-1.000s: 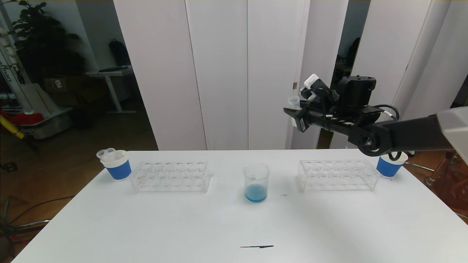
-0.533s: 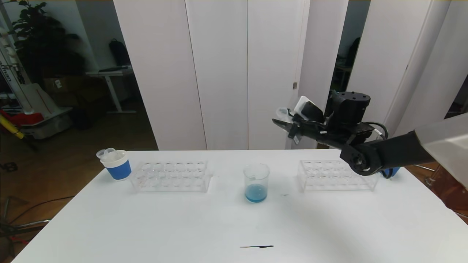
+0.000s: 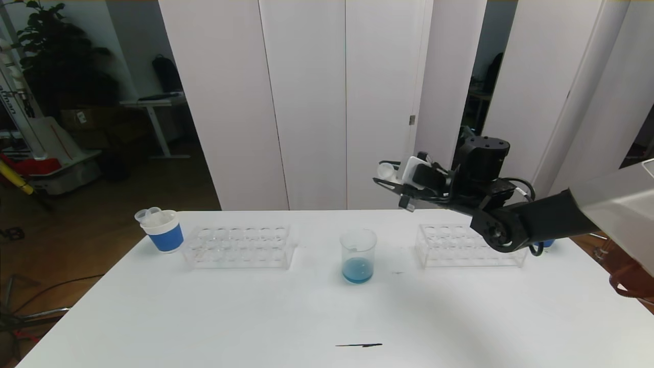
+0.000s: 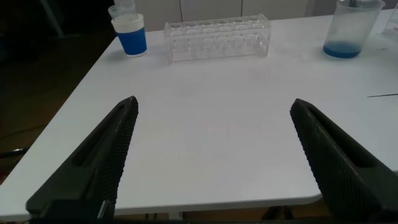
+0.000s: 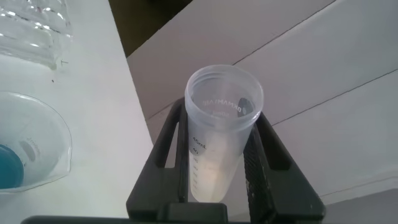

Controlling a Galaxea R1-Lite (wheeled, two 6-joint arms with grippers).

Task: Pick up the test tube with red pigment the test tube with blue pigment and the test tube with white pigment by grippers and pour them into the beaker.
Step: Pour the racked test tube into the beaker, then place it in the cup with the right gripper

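- A flat white table (image 3: 286, 312) fills the lower half of the head view, with a thin dark mark (image 3: 358, 345) near its bottom centre.
- Behind it stand tall white panels (image 3: 306, 102); a dim room with a leafy plant (image 3: 46, 30) shows at upper left.
- One clear straight-sided glass beaker (image 3: 358, 255) stands at centre frame, with blue liquid pooled in its bottom.
- Two clear plastic tube racks: one left of centre (image 3: 239, 247), one right of centre (image 3: 470, 245).
- Two white paper cups with blue bands: one at far left (image 3: 163, 231) holding clear tubes, one at far right (image 3: 546, 242) mostly hidden behind the arm.
- The black right gripper (image 3: 391, 180) hangs in the air above and right of the beaker, fingers clamped on the clear round-bottomed test tube with whitish-cream pigment (image 5: 219, 140), which lies tilted with its open mouth toward the left of the frame.
- The black left gripper (image 4: 214, 155) sits low at the table's near edge, fingers spread wide apart and holding nothing.
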